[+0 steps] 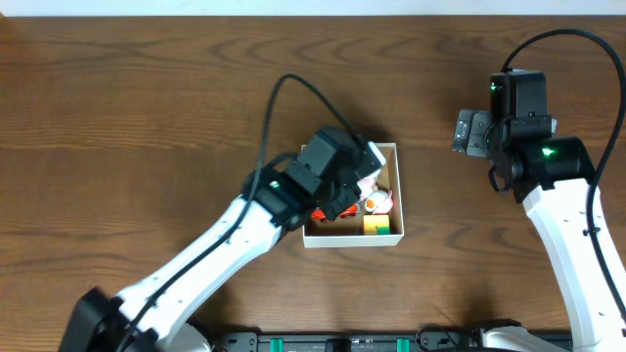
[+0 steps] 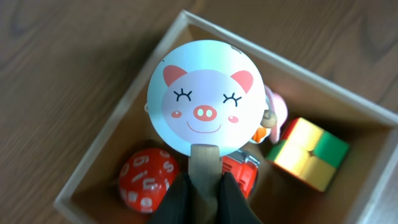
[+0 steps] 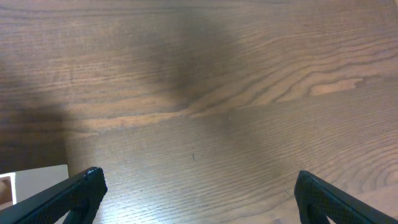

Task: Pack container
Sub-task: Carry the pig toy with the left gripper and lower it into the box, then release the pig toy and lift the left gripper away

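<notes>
On the table (image 1: 147, 98) the container (image 1: 352, 241) sits central, partly packed. Above it, the left gripper (image 2: 204, 180) is clamped on a pig fan (image 2: 202, 102). Lowering and releasing likely comes next. Right of it, the right gripper (image 3: 199, 186) hangs, fingers apart.

The left claw (image 2: 204, 186) pinches the wooden handle (image 2: 204, 158) of a round pig-face paddle (image 2: 205, 99), held above the container (image 2: 93, 165) on the wooden worktop (image 2: 62, 62). Inside lie a red ball with white characters, a multicoloured cube (image 2: 308, 152), a partly hidden red toy (image 2: 245, 174) and a pink toy (image 2: 277, 106).
</notes>
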Action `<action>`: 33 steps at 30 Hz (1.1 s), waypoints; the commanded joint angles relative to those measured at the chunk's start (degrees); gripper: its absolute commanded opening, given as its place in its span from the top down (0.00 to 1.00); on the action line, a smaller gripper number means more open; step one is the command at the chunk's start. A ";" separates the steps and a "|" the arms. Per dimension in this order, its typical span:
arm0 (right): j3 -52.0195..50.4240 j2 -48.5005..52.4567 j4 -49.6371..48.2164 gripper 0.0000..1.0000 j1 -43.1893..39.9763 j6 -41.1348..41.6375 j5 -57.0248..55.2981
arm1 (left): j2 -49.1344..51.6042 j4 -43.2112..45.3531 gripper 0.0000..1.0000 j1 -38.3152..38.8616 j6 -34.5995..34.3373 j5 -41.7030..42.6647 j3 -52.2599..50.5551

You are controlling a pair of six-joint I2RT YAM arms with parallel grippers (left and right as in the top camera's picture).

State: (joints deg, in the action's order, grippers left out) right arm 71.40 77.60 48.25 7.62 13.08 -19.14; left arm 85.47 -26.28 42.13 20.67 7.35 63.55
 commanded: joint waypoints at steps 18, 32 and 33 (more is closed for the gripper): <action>0.33 -0.76 0.04 0.01 -0.44 0.83 -0.55 | 11.13 6.84 0.76 0.11 23.67 0.15 0.44; 0.33 -0.76 0.04 0.01 -0.44 0.83 -0.55 | 5.97 11.30 0.12 -0.07 12.83 -5.88 0.46; 0.33 -0.76 0.04 0.01 -0.44 0.83 -0.55 | 4.92 11.74 0.12 -0.22 11.56 -7.04 0.48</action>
State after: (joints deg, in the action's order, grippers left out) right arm 71.40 77.60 48.23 7.62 13.08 -19.11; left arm 94.50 -15.55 42.15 37.65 4.23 63.55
